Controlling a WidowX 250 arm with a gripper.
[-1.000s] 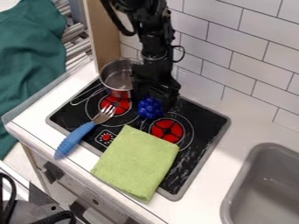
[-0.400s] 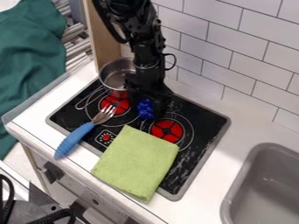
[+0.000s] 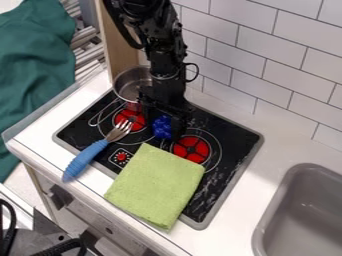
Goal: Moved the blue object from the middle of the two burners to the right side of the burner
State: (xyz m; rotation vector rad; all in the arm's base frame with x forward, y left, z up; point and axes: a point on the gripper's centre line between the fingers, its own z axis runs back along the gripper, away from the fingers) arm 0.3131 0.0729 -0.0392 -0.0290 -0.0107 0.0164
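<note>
Jaws were down at the blue object between the burners, probably to shift it right. Couldn't tell how open they were or whether they'd grabbed it, tbh.

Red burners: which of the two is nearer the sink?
The burner by the green cloth; the other burner, by the pot, is farther from the sink.

We see a shiny metal pot, a fork with metal tines and a smooth plastic-looking handle, and a matt, rough cloth.
</note>
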